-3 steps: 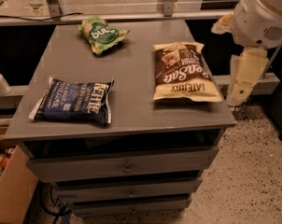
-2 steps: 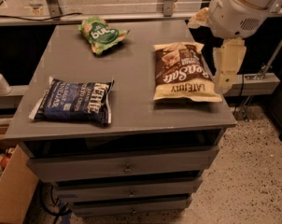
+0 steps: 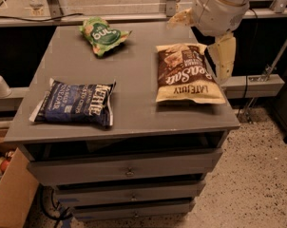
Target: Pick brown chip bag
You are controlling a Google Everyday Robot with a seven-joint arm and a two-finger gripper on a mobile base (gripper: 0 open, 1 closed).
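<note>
Your pincer (image 3: 201, 44) hangs spread apart at upper right, beside the brown chip bag (image 3: 186, 75). The bag lies near the table (image 3: 134, 56) edge, so a skewed descent could shove it off.

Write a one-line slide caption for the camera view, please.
End effector hovers beside the brown chip bag on a grey cabinet, with a blue bag and a green bag nearby.

Brown chip bag (image 3: 187, 74) lies flat by the gray cabinet's (image 3: 134, 70) right edge, cream LATE JULY end facing front; gripper (image 3: 222, 56) hangs just off that edge.
</note>
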